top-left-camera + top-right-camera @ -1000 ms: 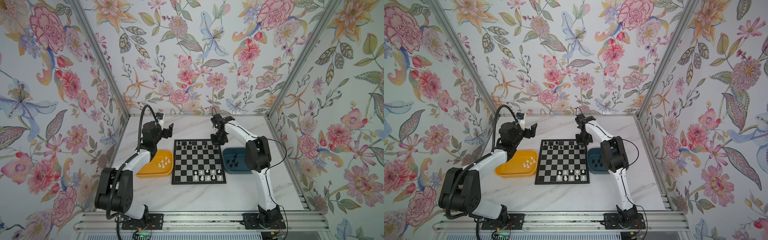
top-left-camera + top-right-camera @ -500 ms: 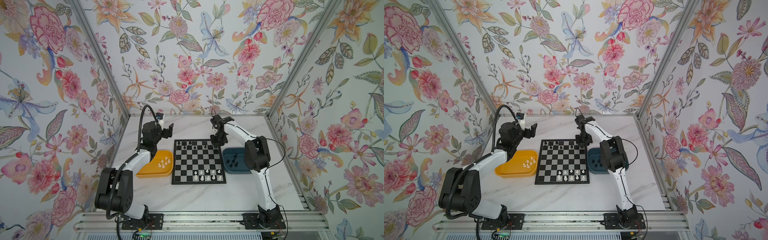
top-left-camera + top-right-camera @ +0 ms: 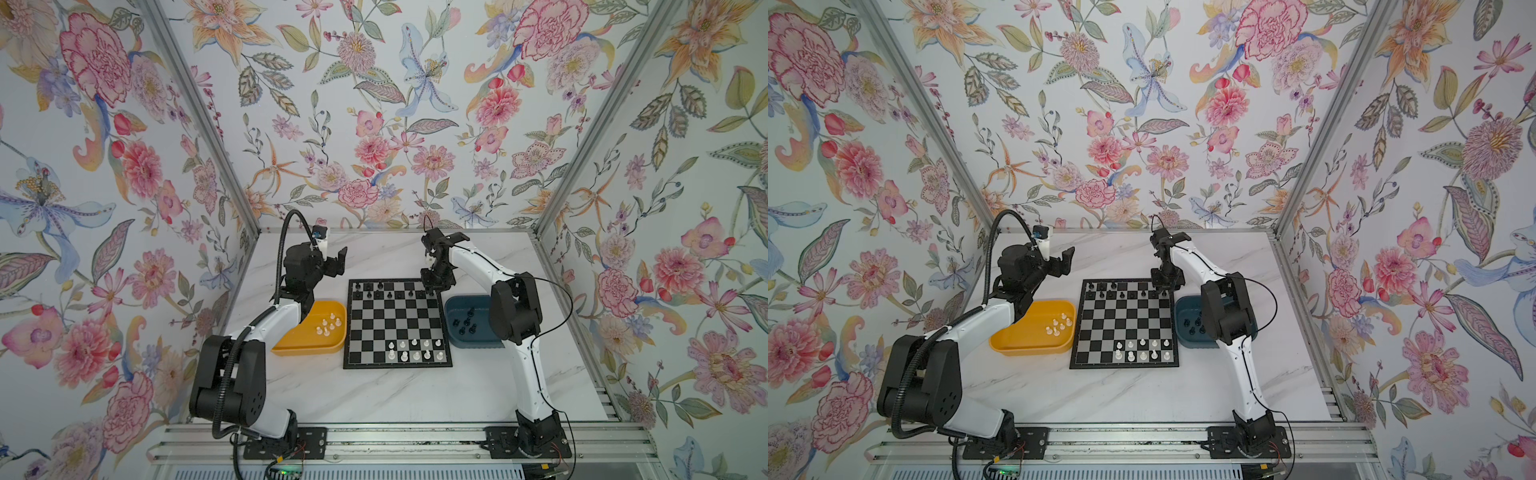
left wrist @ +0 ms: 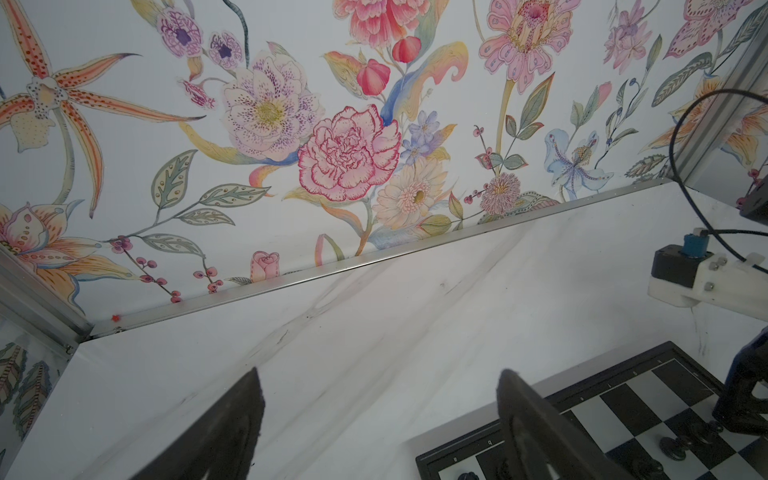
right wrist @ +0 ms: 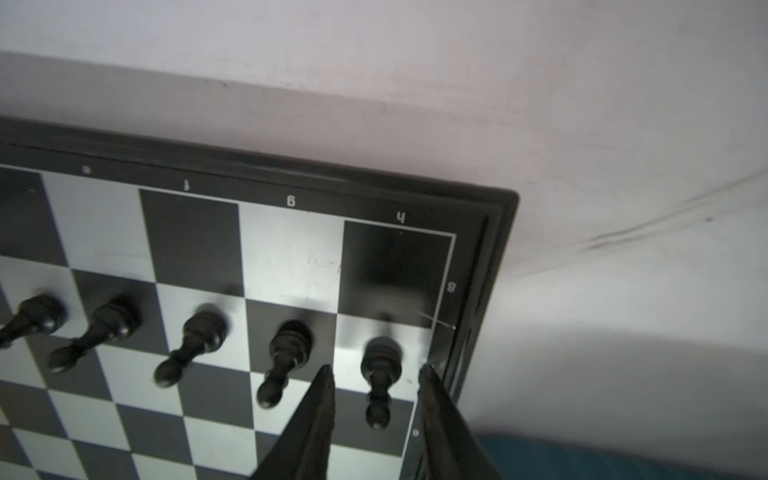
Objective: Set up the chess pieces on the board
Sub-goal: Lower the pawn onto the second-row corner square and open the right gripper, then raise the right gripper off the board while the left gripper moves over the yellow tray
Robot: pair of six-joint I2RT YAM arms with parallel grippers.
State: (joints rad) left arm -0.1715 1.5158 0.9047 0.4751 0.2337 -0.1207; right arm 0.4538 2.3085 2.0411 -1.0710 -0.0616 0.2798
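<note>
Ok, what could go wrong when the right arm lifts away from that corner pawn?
1. The right gripper straddles the corner pawn with little clearance, so a slanted lift could tip it.
2. One finger sits close to the neighbouring pawn and might clip that one too.

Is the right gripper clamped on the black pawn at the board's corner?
No: in the right wrist view the right gripper has its fingers clear of the black pawn on both sides.

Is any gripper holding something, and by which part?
Nothing is held. The right gripper stands open around a black pawn, not touching; the left gripper is open and empty.
</note>
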